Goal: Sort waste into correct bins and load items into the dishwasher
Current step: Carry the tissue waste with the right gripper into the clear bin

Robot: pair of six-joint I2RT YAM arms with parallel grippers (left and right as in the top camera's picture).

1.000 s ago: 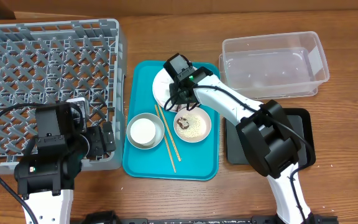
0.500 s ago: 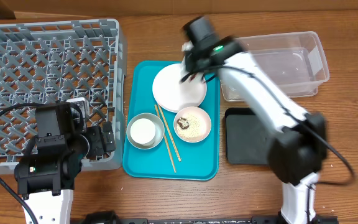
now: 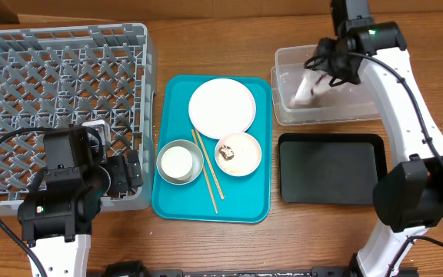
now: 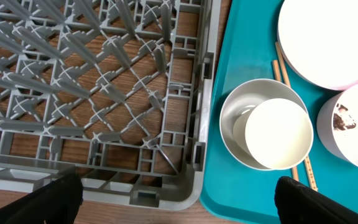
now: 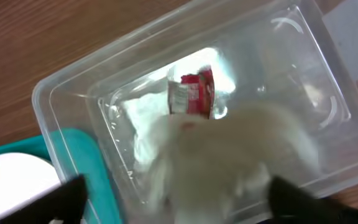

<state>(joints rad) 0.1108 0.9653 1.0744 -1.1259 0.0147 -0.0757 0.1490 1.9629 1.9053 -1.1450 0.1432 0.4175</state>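
My right gripper (image 3: 335,60) (image 5: 179,202) hangs open over the clear tub (image 3: 391,54). A blurred white paper wad (image 3: 306,88) (image 5: 229,162) is loose below it, inside the tub. A white scrap with red print (image 5: 194,93) lies on the tub floor. The white plate (image 3: 221,108) on the teal tray is bare. The pinkish bowl (image 3: 238,154) holds rice and a brown lump (image 3: 227,152). A white cup (image 4: 278,134) sits in the metal bowl (image 4: 232,124), with the chopsticks (image 3: 206,169) beside it. My left gripper (image 3: 129,173) (image 4: 179,202) is open at the grey rack's (image 3: 60,85) front right corner.
The flat black tray (image 3: 329,169) lies in front of the clear tub, to the right of the teal tray (image 3: 175,204). The teal tray's left edge lies close beside the rack's right wall. Bare wooden table surrounds everything.
My right arm swung from the plate on the teal tray to above the clear tub, then opened and let the paper go. The plate is now bare. The left arm stayed still.
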